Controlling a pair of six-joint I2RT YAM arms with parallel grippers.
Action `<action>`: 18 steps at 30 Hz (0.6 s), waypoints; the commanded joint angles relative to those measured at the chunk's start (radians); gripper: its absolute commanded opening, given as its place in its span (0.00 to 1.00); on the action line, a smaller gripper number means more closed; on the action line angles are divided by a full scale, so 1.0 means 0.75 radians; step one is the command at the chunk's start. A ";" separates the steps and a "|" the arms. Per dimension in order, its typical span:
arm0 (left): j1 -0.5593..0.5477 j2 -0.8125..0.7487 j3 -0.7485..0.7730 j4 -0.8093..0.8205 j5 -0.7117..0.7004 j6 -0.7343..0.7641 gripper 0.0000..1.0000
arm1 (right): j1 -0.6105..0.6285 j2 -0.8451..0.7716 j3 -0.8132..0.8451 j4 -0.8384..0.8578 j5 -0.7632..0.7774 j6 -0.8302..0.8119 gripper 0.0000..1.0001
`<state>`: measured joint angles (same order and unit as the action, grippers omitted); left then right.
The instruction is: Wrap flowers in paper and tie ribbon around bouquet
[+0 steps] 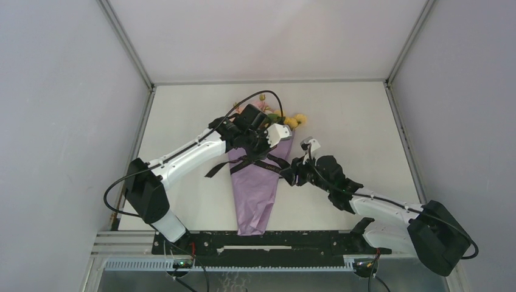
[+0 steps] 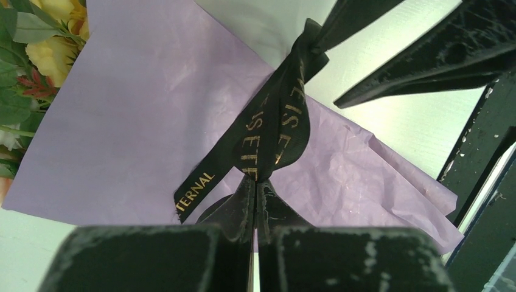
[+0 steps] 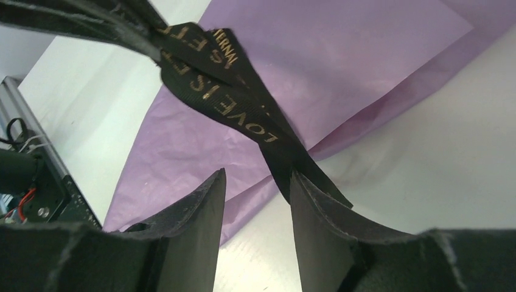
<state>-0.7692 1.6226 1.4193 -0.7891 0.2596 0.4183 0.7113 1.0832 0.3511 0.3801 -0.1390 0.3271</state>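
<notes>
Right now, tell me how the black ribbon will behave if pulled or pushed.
Probably floppy: the ribbon twists and folds over itself across the paper, so pushing would just bunch it. Likely light and thin, and somewhat slick, so it may slip through the right hand, whose jaws stand apart.

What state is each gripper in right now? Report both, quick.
Left gripper: closed, pinching the ribbon.
Right gripper: open, jaws apart; the ribbon only brushes it, not clamped.
</notes>
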 commanded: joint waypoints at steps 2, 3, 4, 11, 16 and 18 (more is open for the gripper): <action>0.006 -0.010 0.029 0.013 0.038 -0.014 0.00 | -0.024 0.037 0.078 0.071 0.076 -0.058 0.52; 0.004 -0.005 0.031 0.012 0.038 -0.014 0.00 | -0.025 0.043 0.081 0.073 0.087 -0.059 0.53; 0.005 -0.001 0.038 0.012 0.037 -0.012 0.00 | -0.029 0.050 0.082 0.077 0.091 -0.058 0.53; 0.006 0.021 0.058 0.013 0.035 -0.006 0.00 | -0.082 0.124 0.096 0.118 0.092 -0.065 0.54; 0.005 0.029 0.059 0.013 0.033 0.004 0.00 | -0.102 0.202 0.123 0.188 0.065 -0.096 0.54; 0.005 0.031 0.061 0.013 0.029 0.007 0.00 | -0.109 0.234 0.144 0.194 0.042 -0.097 0.53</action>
<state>-0.7692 1.6497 1.4216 -0.7914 0.2661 0.4187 0.6407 1.2297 0.4007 0.4347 -0.0845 0.2852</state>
